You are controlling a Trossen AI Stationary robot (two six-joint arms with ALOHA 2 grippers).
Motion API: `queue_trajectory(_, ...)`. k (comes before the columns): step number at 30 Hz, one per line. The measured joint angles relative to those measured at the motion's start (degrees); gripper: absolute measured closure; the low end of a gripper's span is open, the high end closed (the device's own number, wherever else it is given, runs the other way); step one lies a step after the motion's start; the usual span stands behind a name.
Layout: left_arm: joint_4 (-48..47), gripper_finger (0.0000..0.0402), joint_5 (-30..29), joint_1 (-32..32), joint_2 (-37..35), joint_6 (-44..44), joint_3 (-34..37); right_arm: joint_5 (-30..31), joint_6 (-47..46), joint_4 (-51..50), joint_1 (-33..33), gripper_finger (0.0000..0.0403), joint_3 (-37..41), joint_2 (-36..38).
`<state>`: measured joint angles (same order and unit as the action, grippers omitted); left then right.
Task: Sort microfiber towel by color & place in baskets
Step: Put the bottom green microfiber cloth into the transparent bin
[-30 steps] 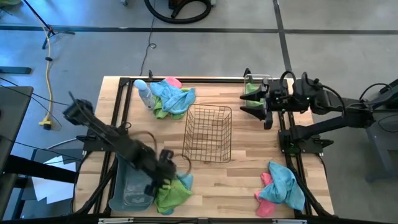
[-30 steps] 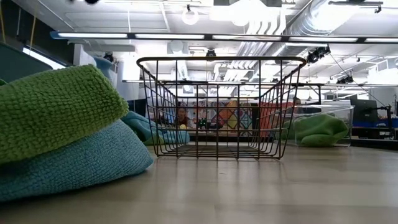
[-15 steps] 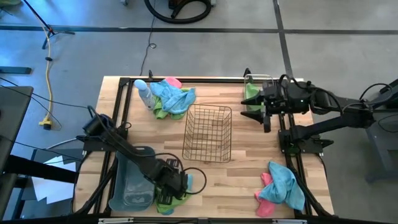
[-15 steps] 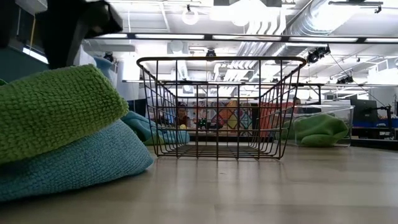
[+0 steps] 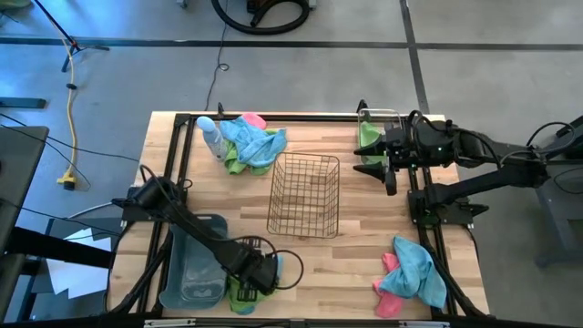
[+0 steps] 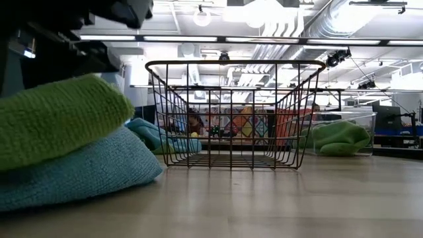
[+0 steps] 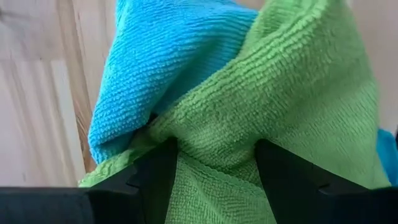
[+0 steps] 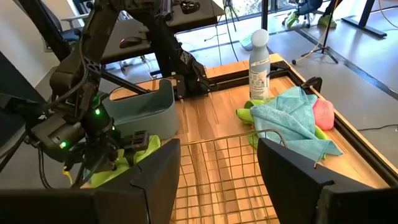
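Observation:
At the near left, a green towel point(image 5: 239, 295) lies on top of a blue towel point(image 5: 276, 265), beside the grey-blue tub point(image 5: 187, 273). My left gripper point(image 5: 248, 278) points down onto this pile, open, with a ridge of the green towel point(image 7: 280, 93) between its fingers and the blue towel point(image 7: 161, 56) beyond. The wire basket point(image 5: 305, 194) stands mid-table. My right gripper point(image 5: 375, 162) hovers open at the far right, next to the clear bin point(image 5: 369, 137) that holds a green towel. My left gripper comes from above, pointing down, and its two open fingers point(image 7: 158, 177) are sunk into the green towel's top. A raised fold point(image 7: 214, 155) stands between them. The towel point(image 6: 59, 119) rests on the blue towel point(image 6: 79, 168), which lies on the table.
A heap of blue, green and pink towels point(image 5: 253, 141) lies at the far left beside a pale spray bottle point(image 5: 210, 137). Another blue and pink heap point(image 5: 414, 271) sits at the near right. Bare wood lies between the wire basket and the near edge.
My left gripper has come down and toward the near edge onto the green towel, rolling about its own axis. The towel's top has flattened a little under it. My right gripper has tipped slightly downward.

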<state>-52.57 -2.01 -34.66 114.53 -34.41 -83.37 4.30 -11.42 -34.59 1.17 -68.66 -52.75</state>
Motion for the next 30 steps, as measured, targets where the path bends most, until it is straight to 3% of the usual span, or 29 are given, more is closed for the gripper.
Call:
queue_trajectory(4, -0.1, 0.0235, -0.8, 0.1, -0.1, -1.4, 0.0, 0.0, 0.0, 0.0, 0.0, 0.0192, 0.0, 0.0)
queue_trajectory(9, -0.6, 0.0376, -1.1, 0.1, -4.1, -2.2, 0.1, 0.0, 0.2, 0.0, 0.0, 0.0192, 0.0, 0.0)
queue_trajectory(10, -0.7, 0.0387, -1.1, 0.1, -5.5, -2.8, 0.1, 0.0, 0.5, 0.0, 0.0, 0.0192, 0.0, 0.0)
queue_trajectory(21, 0.4, 0.0401, -0.6, 1.5, -29.9, 1.6, 0.0, 0.0, 1.4, 0.0, 0.0, 0.0192, 0.0, 0.0)
queue_trajectory(26, 4.9, 0.0401, -8.3, 4.3, -40.0, 1.7, -0.1, -0.4, 1.4, 2.1, 0.0, 0.0192, 0.1, 0.0)
queue_trajectory(30, 9.6, 0.0401, -14.6, 7.8, -44.1, 6.1, -0.1, -1.4, 1.4, 6.7, 0.0, 0.0192, 0.0, 0.0)
